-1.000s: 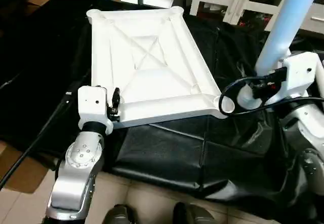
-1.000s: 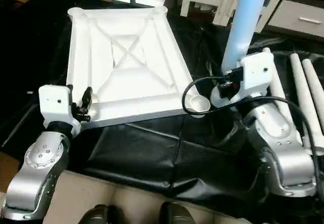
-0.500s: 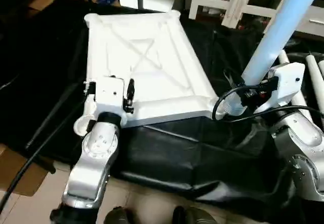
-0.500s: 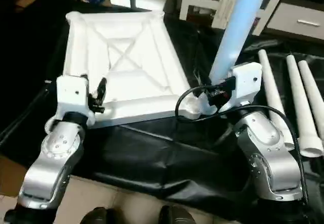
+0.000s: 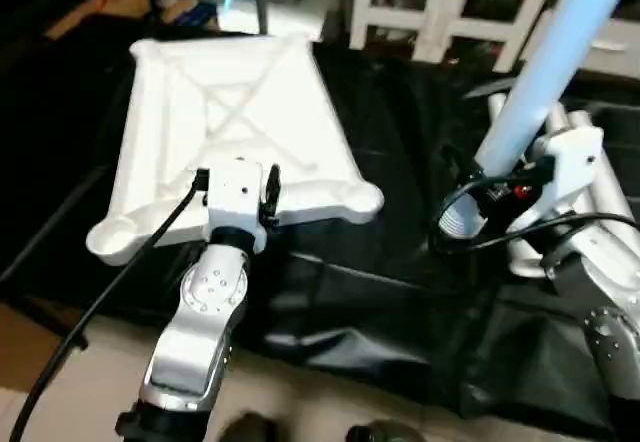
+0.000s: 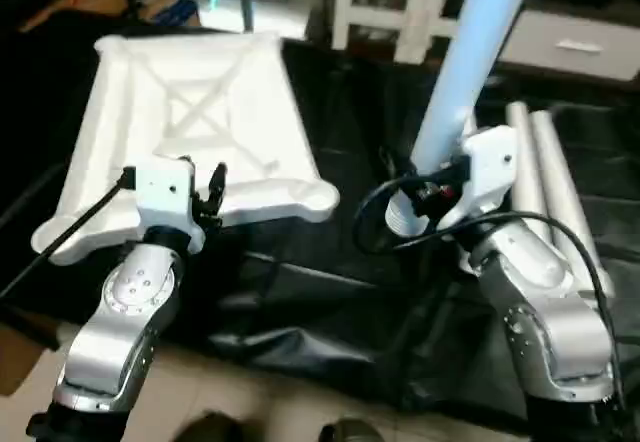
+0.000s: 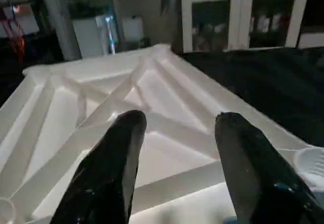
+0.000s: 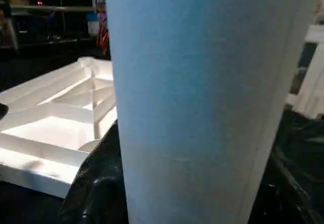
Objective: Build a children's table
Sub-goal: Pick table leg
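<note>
**Tabletop waiting for its first leg**

Tabletop (image 5: pixel 240 112), white plastic with a crossed-rib underside facing up, is lying on the black-draped work table (image 5: pixel 400 292). The left gripper (image 7: pixel 174 148) is hovering over its near rim, fingers apart and empty. The right gripper (image 6: pixel 440 190) is clamping a long white tube leg (image 6: pixel 465 57), standing nearly upright. I think the leg's bottom end should be lined up straight over the round corner socket (image 5: pixel 362 200), then pushed down gently.

No readable text, label or number anywhere.
</note>
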Controlling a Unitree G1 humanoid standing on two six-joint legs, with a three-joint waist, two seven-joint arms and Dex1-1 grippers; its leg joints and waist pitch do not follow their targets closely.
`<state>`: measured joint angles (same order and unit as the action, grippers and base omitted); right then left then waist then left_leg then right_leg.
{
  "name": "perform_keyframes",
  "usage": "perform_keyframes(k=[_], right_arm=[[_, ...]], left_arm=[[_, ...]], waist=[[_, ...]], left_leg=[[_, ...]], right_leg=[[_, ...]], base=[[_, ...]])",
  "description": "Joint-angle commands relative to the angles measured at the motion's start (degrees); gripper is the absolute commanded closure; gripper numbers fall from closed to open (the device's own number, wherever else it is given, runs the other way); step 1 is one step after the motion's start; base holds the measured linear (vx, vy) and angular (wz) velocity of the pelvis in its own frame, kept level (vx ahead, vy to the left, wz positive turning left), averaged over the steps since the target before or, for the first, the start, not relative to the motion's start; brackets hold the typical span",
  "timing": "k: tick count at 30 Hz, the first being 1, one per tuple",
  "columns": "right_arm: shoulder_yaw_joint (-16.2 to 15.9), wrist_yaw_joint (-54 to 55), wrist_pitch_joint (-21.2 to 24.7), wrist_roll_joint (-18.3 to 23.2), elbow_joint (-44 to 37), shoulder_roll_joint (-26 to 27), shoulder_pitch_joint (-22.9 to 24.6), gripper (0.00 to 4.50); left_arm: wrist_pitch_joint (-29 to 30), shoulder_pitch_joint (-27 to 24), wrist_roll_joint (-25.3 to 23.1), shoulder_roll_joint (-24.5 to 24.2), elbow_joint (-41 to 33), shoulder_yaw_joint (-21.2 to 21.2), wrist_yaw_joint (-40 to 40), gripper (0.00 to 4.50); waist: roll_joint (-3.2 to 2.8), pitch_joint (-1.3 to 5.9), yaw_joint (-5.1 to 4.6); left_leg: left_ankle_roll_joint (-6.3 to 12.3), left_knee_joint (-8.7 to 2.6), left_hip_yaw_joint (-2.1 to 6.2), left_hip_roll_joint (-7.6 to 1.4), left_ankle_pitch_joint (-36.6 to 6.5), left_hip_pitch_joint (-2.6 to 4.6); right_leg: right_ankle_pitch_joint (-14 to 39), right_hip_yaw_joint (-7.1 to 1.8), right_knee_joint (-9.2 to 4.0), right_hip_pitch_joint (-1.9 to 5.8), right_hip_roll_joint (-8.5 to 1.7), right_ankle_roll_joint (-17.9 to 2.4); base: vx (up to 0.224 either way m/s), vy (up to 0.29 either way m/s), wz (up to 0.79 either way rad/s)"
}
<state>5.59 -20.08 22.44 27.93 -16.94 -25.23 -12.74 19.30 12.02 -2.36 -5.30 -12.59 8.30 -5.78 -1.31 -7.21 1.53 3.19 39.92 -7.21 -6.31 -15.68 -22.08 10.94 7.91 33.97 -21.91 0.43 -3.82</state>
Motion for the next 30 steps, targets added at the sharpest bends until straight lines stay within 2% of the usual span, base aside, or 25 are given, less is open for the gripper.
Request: perform_keyframes(k=[1,2,3,4,5,6,7,8,9,10,11,12,13,14,15,16,17,18,20,21,22,24,27,29,30], right_arm=[[0.3,-0.7,0.4,0.6,-0.3,-0.1,-0.5,2.67],[0.4,-0.8,0.6,0.7,-0.2,0.0,-0.6,2.67],[0.5,-1.0,0.9,0.9,-0.2,0.0,-0.8,2.67],[0.6,-1.0,1.0,0.9,-0.1,0.0,-0.9,2.67],[0.7,-1.0,1.1,1.0,-0.1,0.1,-1.0,2.67],[0.7,-1.0,1.2,1.1,-0.1,0.1,-1.1,2.67],[1.2,-0.9,1.6,1.8,-0.1,0.4,-1.3,2.67],[1.6,-0.8,1.8,2.4,-0.1,0.6,-1.5,2.67],[2.1,-0.7,2.2,3.2,-0.1,1.0,-1.6,2.67],[2.5,-0.7,2.9,4.1,-0.1,1.3,-1.7,2.67],[3.0,-0.9,3.7,5.3,-0.3,1.6,-1.6,2.67],[3.0,-0.9,3.7,5.3,-0.3,1.6,-1.6,2.67],[4.3,-1.1,6.0,9.4,-0.7,2.3,-1.4,2.67],[4.7,-1.1,6.7,10.7,-0.8,2.6,-1.3,2.67],[6.2,-1.3,8.7,15.4,-1.3,3.2,-1.2,2.67],[7.7,-1.4,10.5,20.1,-1.8,3.8,-1.2,2.67],[9.7,-2.4,13.0,27.2,-2.2,3.5,-0.9,2.67],[12.3,-3.4,15.6,34.1,-1.9,2.9,-0.8,2.67],[12.6,-3.5,15.8,34.9,-1.9,2.9,-0.8,2.67],[14.9,-4.9,18.9,40.1,-0.4,1.2,-0.8,2.67],[15.6,-5.4,19.6,39.7,0.5,0.3,-1.1,2.67],[16.2,-6.1,19.8,36.3,1.5,-0.9,-1.6,2.67],[16.2,-6.0,18.8,31.7,2.3,-2.3,-3.0,2.67],[16.1,-4.9,19.0,32.8,2.3,-3.2,-3.7,2.67],[15.8,-4.4,18.7,32.7,2.1,-3.5,-3.7,2.67]], left_arm=[[0.4,-0.5,-0.5,-0.2,-0.4,-0.8,0.1,1.99],[1.1,-0.6,0.8,0.2,-0.8,-1.4,0.8,1.99],[2.0,-0.7,2.1,0.7,-1.2,-1.9,1.6,1.99],[2.5,-0.8,2.9,1.1,-1.4,-2.4,1.7,1.99],[2.9,-0.8,3.5,1.5,-1.6,-3.0,1.8,1.99],[2.8,-0.7,3.4,1.6,-1.7,-3.1,1.7,1.99],[2.4,-0.7,1.8,0.6,-1.7,-2.4,1.8,1.99],[1.7,-0.8,0.7,-0.2,-1.7,-1.7,2.1,1.99],[0.6,-1.0,-0.4,-1.1,-1.6,-0.9,2.6,1.99],[-0.2,-1.7,-0.7,-2.0,-1.7,-0.1,3.6,1.99],[-0.6,-2.9,-1.1,-3.0,-2.0,0.9,4.8,1.99],[-0.6,-2.9,-1.1,-3.0,-2.0,0.9,4.8,1.99],[-2.0,-4.0,-0.5,-2.9,-2.7,0.3,5.1,1.99],[-2.3,-4.3,-0.3,-2.9,-2.9,0.1,5.2,1.99],[-2.3,-4.9,0.8,-2.7,-3.5,-0.5,6.0,1.99],[-2.5,-5.6,1.3,-2.4,-4.1,-1.1,6.2,1.99],[-2.2,-6.2,1.8,-2.3,-4.8,-1.4,6.4,1.99],[-2.0,-6.6,1.5,-2.3,-5.3,-1.5,5.8,1.99],[-2.0,-6.7,1.5,-2.3,-5.4,-1.5,5.7,1.99],[-2.2,-6.8,1.5,-2.6,-5.4,-1.3,6.2,1.99],[-2.3,-6.7,1.5,-2.7,-5.4,-1.3,6.4,1.99],[-2.8,-6.7,1.6,-2.8,-5.3,-1.2,6.8,1.99],[-3.6,-6.4,1.5,-2.9,-5.1,-1.1,7.7,1.99],[-3.6,-6.1,1.6,-2.7,-5.1,-1.1,8.1,1.99],[-3.5,-6.0,1.4,-2.6,-5.4,-1.0,8.0,1.99]], waist=[[-1.93,4.71,-1.59],[-0.79,4.84,-2.01],[-0.85,4.19,-1.61],[-0.59,4.08,-1.73],[1.36,4.21,-1.4],[4.23,4.85,-0.13],[4.54,5.07,1.25],[5.05,4.76,2.34],[4.54,4.38,2.61],[4.56,3.99,2.4],[4.33,3.14,2.09],[3.79,3.16,1.93],[2.45,3.26,1.08],[1.0,3.67,-0.31],[0.13,4.34,-1.03],[-0.52,4.51,-0.86],[-0.51,4.02,-1.15],[-0.2,3.63,-1.03],[0.29,3.28,-0.78],[0.83,3.19,-0.54],[0.99,3.21,-0.28],[1.74,3.2,-0.14],[2.12,3.56,-0.08],[2.36,3.52,-0.08],[2.4,3.37,0.0]], left_leg=[[10.22,-10.15,10.7,-18.41,-1.7,3.75],[11.91,-9.36,10.41,-17.87,0.9,4.68],[15.4,-9.01,7.81,-13.81,4.6,3.73],[16.47,-8.63,6.75,-12.32,4.5,2.92],[12.96,-6.01,3.75,-6.61,2.4,0.38],[6.91,-3.73,0.92,-2.18,0.8,-3.16],[4.49,-2.62,1.18,-2.16,0.9,-4.01],[3.56,-0.8,1.65,-1.97,-0.7,-4.4],[3.07,0.85,2.63,-1.83,-1.0,-5.3],[2.73,1.08,3.16,-1.89,-1.0,-5.58],[1.93,-0.23,3.72,-2.22,0.2,-5.0],[1.62,-2.04,3.65,-2.65,1.8,-4.25],[1.96,-6.37,2.65,-3.36,5.0,-2.14],[4.16,-8.01,2.96,-5.0,0.3,0.53],[2.5,-8.91,3.62,-6.07,-5.0,1.04],[0.51,-9.23,3.85,-6.56,-6.3,1.23],[-2.62,-10.06,3.74,-6.64,-10.2,0.85],[-5.33,-10.49,3.47,-6.5,-16.5,1.21],[-8.77,-10.75,2.62,-5.98,-22.8,1.49],[-9.45,-10.57,1.98,-5.45,-23.8,1.56],[-9.57,-10.58,1.82,-5.42,-23.9,1.6],[-9.66,-10.62,1.06,-5.25,-21.6,0.75],[-8.67,-10.72,0.68,-5.21,-15.4,-0.37],[-7.7,-10.63,0.5,-5.22,-14.7,-0.43],[-7.33,-10.5,0.29,-5.17,-16.4,0.0]], right_leg=[[15.5,-1.87,4.11,-0.44,-5.13,7.8],[13.9,-3.32,6.63,-3.08,-5.5,7.1],[8.5,-4.93,7.96,-4.14,-5.44,3.5],[6.3,-5.84,7.06,-3.46,-5.91,2.6],[1.6,-8.51,0.96,-0.89,-8.15,1.6],[4.5,-10.54,-2.32,3.09,-12.4,8.2],[8.7,-11.07,-2.47,4.0,-13.83,12.7],[19.3,-13.4,-4.15,3.31,-15.55,18.1],[26.0,-14.6,-5.02,3.69,-17.19,18.6],[27.5,-14.8,-5.2,3.63,-17.42,17.0],[29.3,-13.34,-5.45,3.15,-16.46,10.6],[28.4,-12.03,-5.07,2.98,-14.73,5.7],[23.8,-8.28,-4.16,2.41,-9.78,-2.3],[16.1,-6.5,-1.96,0.15,-5.76,-6.0],[10.4,-6.1,-0.99,0.83,-5.37,-7.4],[7.4,-6.04,-0.81,0.71,-5.34,-7.3],[4.6,-5.91,-1.11,0.75,-5.65,-6.2],[5.2,-5.98,-1.85,0.59,-6.31,-4.7],[9.7,-6.35,-3.1,0.1,-7.2,-2.4],[13.7,-6.7,-3.73,-0.06,-7.67,-1.1],[15.4,-6.8,-3.95,-0.12,-7.84,-0.4],[20.4,-7.0,-4.5,-0.13,-8.52,1.2],[19.5,-7.06,-4.39,0.42,-8.81,1.6],[19.9,-7.11,-4.49,0.28,-8.79,1.5],[22.9,-7.18,-4.8,-0.01,-8.94,1.6]], base=[[-0.09,-0.115,-0.03],[-0.09,-0.115,-0.03],[-0.071,-0.129,0.06],[-0.09,-0.152,0.08],[-0.09,-0.152,0.08],[-0.107,-0.183,-0.17],[-0.101,-0.183,-0.17],[-0.101,-0.183,-0.17],[-0.084,-0.112,-0.02],[-0.071,-0.019,-0.05],[-0.071,-0.019,-0.05],[-0.06,0.056,-0.06],[-0.04,0.114,0.02],[-0.04,0.114,0.02],[-0.043,0.128,0.06],[-0.051,0.126,0.04],[-0.051,0.126,0.04],[-0.035,0.116,0.08],[-0.027,0.086,0.11],[-0.025,0.054,0.11],[0.0,0.0,0.0],[0.0,0.0,0.0],[0.0,0.0,0.0],[0.0,0.0,0.0],[0.0,0.0,0.0]])
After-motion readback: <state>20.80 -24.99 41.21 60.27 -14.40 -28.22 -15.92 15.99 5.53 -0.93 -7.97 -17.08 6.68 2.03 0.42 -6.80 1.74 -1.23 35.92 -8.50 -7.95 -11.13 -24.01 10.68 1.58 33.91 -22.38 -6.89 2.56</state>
